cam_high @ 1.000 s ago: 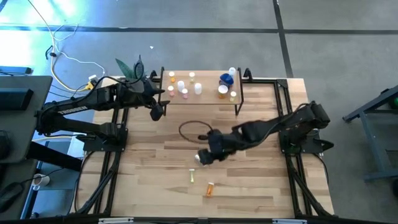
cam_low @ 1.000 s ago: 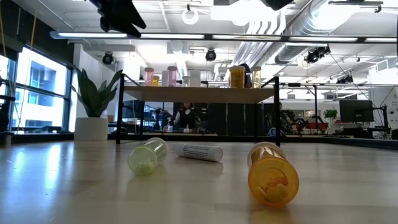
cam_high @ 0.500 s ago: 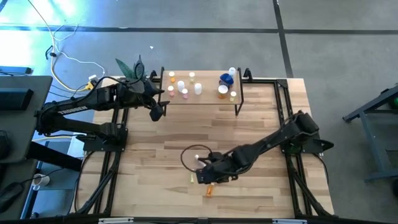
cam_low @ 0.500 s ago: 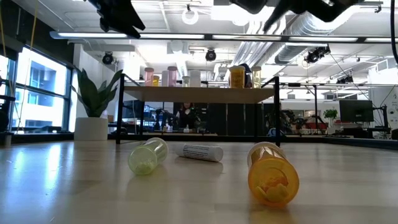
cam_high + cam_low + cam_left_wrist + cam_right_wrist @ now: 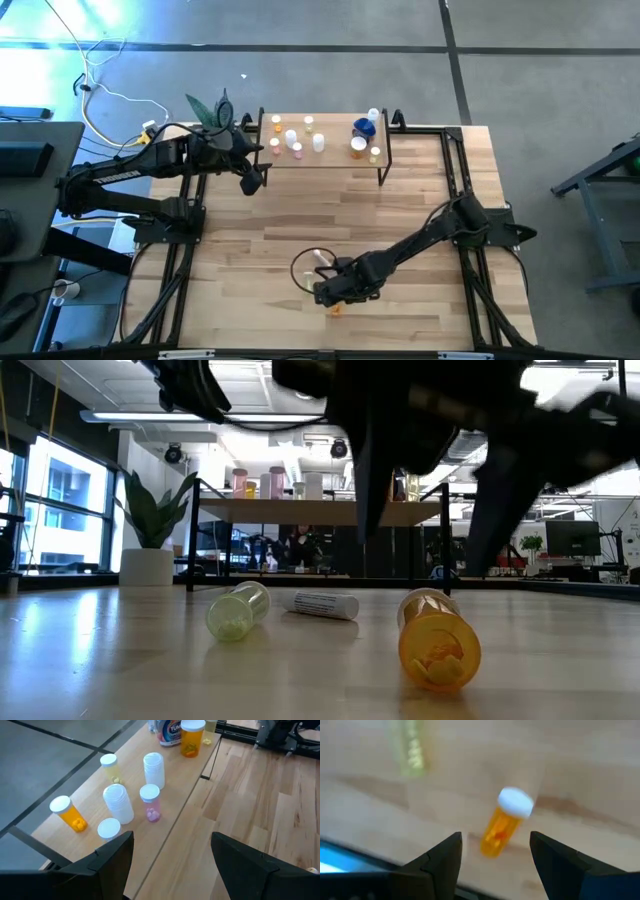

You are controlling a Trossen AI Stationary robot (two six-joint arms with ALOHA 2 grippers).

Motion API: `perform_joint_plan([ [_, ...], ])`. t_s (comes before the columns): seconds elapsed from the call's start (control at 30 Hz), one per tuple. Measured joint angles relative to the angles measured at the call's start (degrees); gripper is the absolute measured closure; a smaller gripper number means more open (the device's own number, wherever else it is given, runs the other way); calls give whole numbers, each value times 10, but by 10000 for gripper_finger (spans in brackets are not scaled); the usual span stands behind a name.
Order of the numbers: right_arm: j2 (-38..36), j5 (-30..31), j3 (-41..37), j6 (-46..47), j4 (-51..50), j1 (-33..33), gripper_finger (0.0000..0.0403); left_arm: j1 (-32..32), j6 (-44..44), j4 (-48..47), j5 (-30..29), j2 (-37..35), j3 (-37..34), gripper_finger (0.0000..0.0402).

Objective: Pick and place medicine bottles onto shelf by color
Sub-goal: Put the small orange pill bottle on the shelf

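Bottles mostly stand sorted already on the shelf (image 5: 325, 160) at the top centre of the high view — three remain on the table: an orange bottle (image 5: 506, 823), a yellow-green bottle (image 5: 237, 610) and a white tube (image 5: 322, 604). My right gripper (image 5: 337, 290) hangs low over the orange one, fingers spread, nothing held. My left gripper (image 5: 252, 181) waits, spread, beside the shelf's left end.
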Motion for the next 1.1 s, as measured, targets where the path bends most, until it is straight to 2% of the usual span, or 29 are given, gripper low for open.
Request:
perform_joint_plan([
  [0.43,51,-5,2,11,12,-6,182,0,10,0,0,0,0,147],
  [0.53,51,1,2,11,9,-6,205,0,10,0,0,0,0,147],
  [0.73,52,0,1,9,2,-6,284,0,10,-4,0,0,0,147],
  [0.83,52,0,1,0,3,-6,311,0,10,-14,0,0,0,147],
  [1.0,49,4,1,-33,5,-6,313,0,11,-23,0,0,0,147],
  [1.1,40,40,-1,-61,8,-6,308,2,37,-26,1,0,0,147],
])
